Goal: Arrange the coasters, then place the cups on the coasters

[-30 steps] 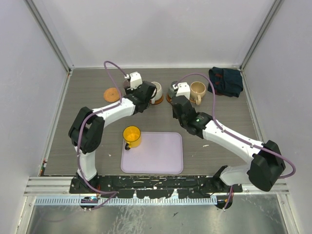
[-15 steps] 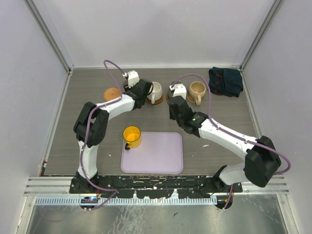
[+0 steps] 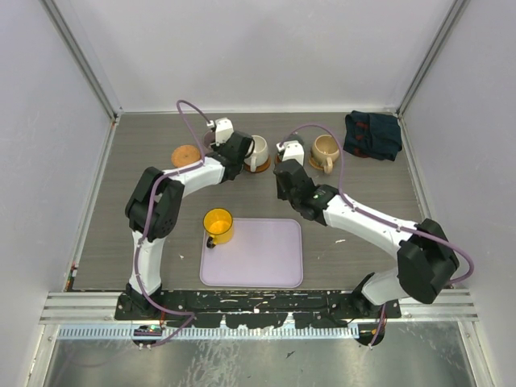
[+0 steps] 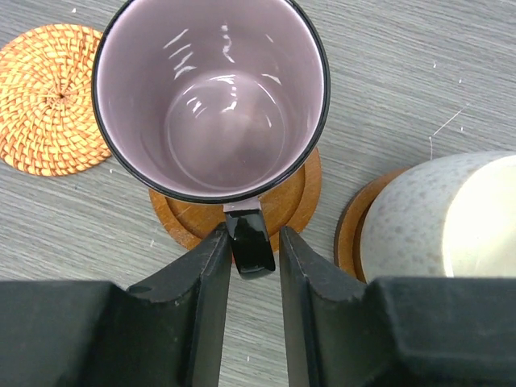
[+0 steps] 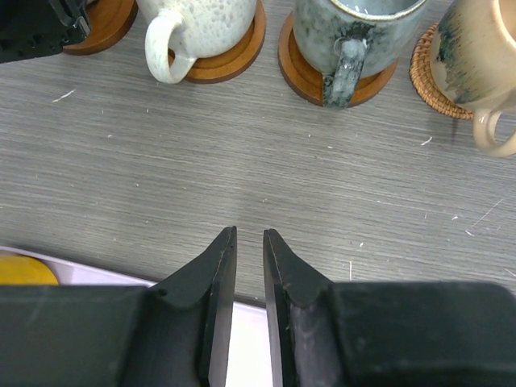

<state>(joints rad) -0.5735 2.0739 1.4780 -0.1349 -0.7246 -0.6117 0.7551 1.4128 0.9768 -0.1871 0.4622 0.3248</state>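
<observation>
1. Since a second ago, the left gripper (image 4: 255, 234) has stayed close to the purple glass cup (image 4: 210, 97). The right gripper (image 5: 250, 234) has crept left, and its wrist now hides the grey-green cup (image 5: 347, 28) from the top view. No cup has moved.
2. Purple glass cup: translucent mauve wall, dark rim, glossy and empty inside, upright. Its dark handle (image 4: 248, 242) points near. It sits on a smooth wood coaster (image 4: 290, 205) at the far side of the table (image 3: 145, 218).
3. Left jaws are narrow and straddle that handle. One finger looks to touch it and a sliver of gap shows at the other. Can't tell if it's actually clamped.
4. The right gripper hovers over bare table between the row and the lavender tray (image 3: 266, 262). Its jaws are a thin slit with nothing in them.
5. Far row, left to right:
   - bare woven coaster (image 4: 48, 97)
   - purple glass cup
   - cream-white cup, speckled, on a brown disc (image 5: 238, 56)
   - grey-green cup, glazed, handle pointing near, on another brown disc (image 5: 298, 72)
   - beige cup (image 5: 476, 48) on a second woven coaster (image 5: 427, 81)
6. The yellow cup (image 3: 218, 224) stands at the tray's far-left corner, well apart from the row.
7. The dark blue cloth (image 3: 372, 134) lies at far right.
</observation>
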